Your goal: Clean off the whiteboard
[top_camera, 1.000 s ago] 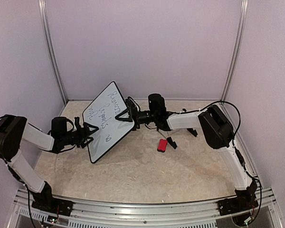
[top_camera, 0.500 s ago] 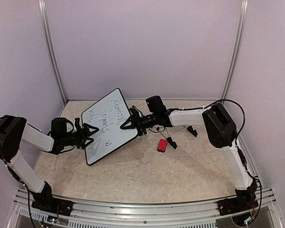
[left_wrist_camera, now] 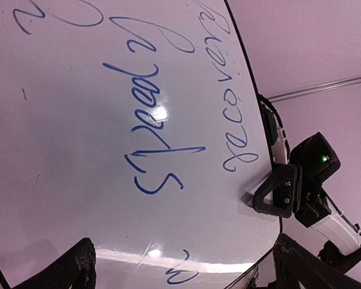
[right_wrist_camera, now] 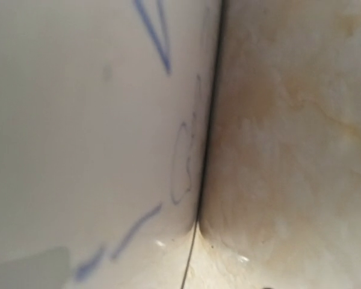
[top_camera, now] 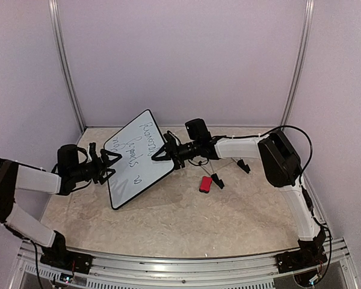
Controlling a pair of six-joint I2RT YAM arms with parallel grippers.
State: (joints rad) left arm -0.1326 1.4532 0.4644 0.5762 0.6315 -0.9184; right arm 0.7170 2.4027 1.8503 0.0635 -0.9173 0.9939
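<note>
Whiteboard (top_camera: 135, 161), writing intact, tilts over the tabletop (top_camera: 186, 220), its edge clenched in the right claw (top_camera: 160, 153). The left claw (top_camera: 110, 165) hangs released alongside. Erasing unstarted; next probably fetch the eraser (top_camera: 205, 183).

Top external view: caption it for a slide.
Right gripper grips the written-on whiteboard by one edge; open left gripper beside the other.

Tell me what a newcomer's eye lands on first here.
The tilted whiteboard left of centre stands out, covered in blue handwriting, with the right gripper clamped on its right edge. The left gripper hangs open at its left side, and a red eraser lies untouched on the table to the right.
</note>
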